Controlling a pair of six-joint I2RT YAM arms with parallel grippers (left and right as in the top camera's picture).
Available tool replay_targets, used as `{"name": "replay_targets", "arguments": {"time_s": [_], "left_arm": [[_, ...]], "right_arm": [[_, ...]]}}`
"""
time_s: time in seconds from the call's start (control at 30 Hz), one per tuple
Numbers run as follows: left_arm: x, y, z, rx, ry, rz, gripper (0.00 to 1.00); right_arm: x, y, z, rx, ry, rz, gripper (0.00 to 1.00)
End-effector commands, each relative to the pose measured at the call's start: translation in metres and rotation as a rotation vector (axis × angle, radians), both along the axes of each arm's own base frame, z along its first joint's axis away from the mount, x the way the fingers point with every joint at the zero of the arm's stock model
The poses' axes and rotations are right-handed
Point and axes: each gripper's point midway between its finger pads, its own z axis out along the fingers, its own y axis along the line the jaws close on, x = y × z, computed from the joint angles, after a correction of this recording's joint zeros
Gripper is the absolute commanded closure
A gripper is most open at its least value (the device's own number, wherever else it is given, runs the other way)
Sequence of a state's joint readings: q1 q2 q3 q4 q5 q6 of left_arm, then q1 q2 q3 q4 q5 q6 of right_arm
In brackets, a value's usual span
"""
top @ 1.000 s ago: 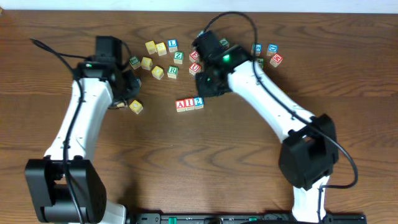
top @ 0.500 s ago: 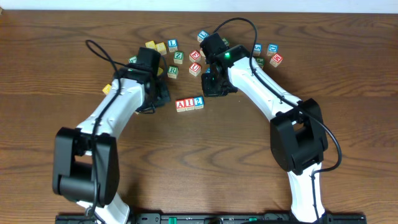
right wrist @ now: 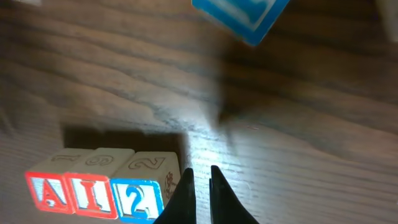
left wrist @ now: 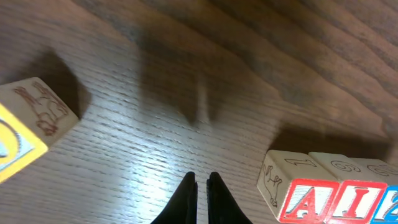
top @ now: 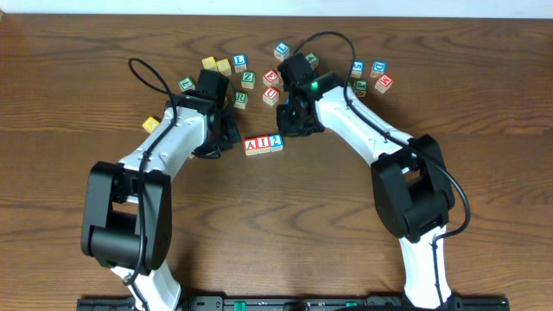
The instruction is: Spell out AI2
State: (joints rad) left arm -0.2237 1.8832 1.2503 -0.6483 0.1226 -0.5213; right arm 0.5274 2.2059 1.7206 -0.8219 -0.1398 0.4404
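Left pincer [left wrist: 199, 186]: fingers pressed together, nothing between them. Tips sit low over the bare bench [left wrist: 155, 118], just beside the A end of the row, with a gap showing between them and the block.

Right pincer [right wrist: 200, 180]: also closed and empty. Tips are just beside the outer corner of the 2 block [right wrist: 138, 199]; I cannot tell whether they touch it.

Between my two pincers is the word. A block [top: 251, 146], I block [top: 263, 144] and the 2 block stand touching side by side in one short row near the middle of the bench. From overhead it reads A-I-2, and the row slants slightly.

Progress, as I judge it: the spelling is done. All three characters are placed, in order, faces up and legible. Nothing is left to fetch. What remains is at most squaring the row and drawing both arms back without knocking it. With both tips this near the end blocks, a careless pull could shift one.

Farther out, spare blocks [top: 246, 78] lie scattered behind the row, apart from it, in a loose spread running across to the right. One yellow block [top: 151, 124] lies alone on the left.

Containers: none in view, no tray, box or bin. Every block rests directly on the wood.
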Motion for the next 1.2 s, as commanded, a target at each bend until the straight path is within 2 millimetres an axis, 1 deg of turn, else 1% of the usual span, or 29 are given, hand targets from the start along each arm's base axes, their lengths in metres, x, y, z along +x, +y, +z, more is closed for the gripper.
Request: {"name": "replay_targets", "arguments": {"time_s": [0.0, 0.13, 0.2, 0.37, 0.63, 0.97, 1.17], "left_arm": [[-0.004, -0.001, -0.007, -0.019, 0.025, 0.015, 0.92], [-0.005, -0.003, -0.008, -0.026, 0.030, 0.021, 0.93], [-0.005, -0.003, -0.013, -0.031, 0.030, 0.035, 0.92], [-0.008, -0.018, -0.023, -0.120, 0.032, 0.018, 0.92], [-0.007, -0.025, -0.024, -0.151, 0.029, -0.020, 0.92], [-0.005, -0.025, -0.025, -0.151, 0.017, -0.036, 0.92], [-0.004, -0.032, -0.024, -0.154, 0.005, -0.059, 0.92]], "right_arm": [[-0.012, 0.004, -0.015, 0.025, 0.048, -0.018, 0.96], [-0.014, 0.007, -0.021, 0.045, 0.047, -0.015, 0.96], [-0.014, 0.007, -0.022, 0.045, 0.046, -0.015, 0.96], [-0.014, 0.007, -0.022, 0.045, 0.048, -0.018, 0.96], [-0.016, 0.008, -0.024, 0.046, 0.055, -0.031, 0.95], [-0.021, 0.015, -0.024, 0.047, 0.061, -0.033, 0.95], [-0.021, 0.015, -0.024, 0.048, 0.061, -0.032, 0.95]]}}
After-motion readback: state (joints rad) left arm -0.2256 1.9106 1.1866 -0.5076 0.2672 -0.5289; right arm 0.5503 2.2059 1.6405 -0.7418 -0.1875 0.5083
